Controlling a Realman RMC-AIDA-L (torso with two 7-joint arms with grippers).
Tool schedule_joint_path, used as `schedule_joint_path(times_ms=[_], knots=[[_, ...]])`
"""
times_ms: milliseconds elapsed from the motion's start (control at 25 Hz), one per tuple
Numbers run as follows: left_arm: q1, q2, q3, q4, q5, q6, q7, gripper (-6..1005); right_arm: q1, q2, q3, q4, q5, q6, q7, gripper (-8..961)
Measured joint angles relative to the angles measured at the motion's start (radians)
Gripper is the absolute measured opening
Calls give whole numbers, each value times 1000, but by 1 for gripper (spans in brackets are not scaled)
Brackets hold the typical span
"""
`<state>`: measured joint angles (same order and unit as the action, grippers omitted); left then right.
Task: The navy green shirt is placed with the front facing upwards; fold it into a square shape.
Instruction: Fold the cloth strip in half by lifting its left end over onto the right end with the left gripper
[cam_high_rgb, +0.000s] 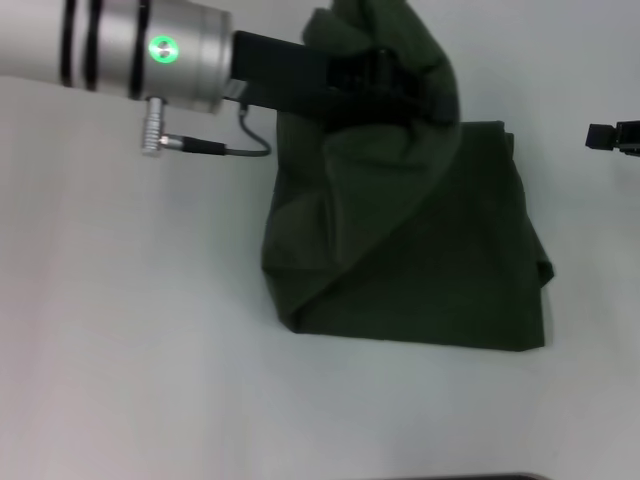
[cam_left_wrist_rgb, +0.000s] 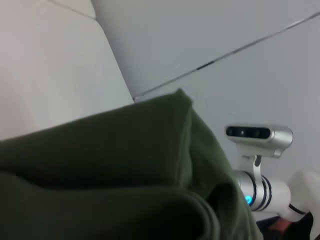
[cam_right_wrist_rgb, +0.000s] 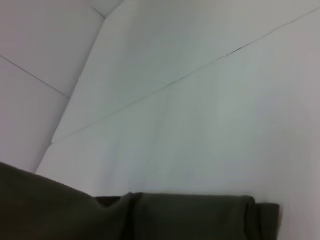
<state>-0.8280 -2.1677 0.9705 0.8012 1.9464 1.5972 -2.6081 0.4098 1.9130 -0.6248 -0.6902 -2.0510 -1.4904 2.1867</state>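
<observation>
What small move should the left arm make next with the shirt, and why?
Probably carry the lifted cloth on across and lay it flat. In the head view the left end effector holds a bunched far part of the shirt raised above the rest, which lies roughly square on the table. The right end effector waits off to the right.

left gripper (cam_high_rgb: 385, 80) jaws buried in shirt (cam_high_rgb: 420, 260)
</observation>
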Motion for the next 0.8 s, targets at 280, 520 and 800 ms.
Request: schedule_joint_path(times_ms=[280,520,800], knots=[[-35,1,92,-70,-55,-80,14,73,12,3,-2,3,0,3,1,69],[-80,-1,96,-163,-73,-124,52,73,18,10,-3,3,0,4,1,65],[-118,-2,106,-238,-133,-142,96,74,16,15,-1,14,0,7,0,66]])
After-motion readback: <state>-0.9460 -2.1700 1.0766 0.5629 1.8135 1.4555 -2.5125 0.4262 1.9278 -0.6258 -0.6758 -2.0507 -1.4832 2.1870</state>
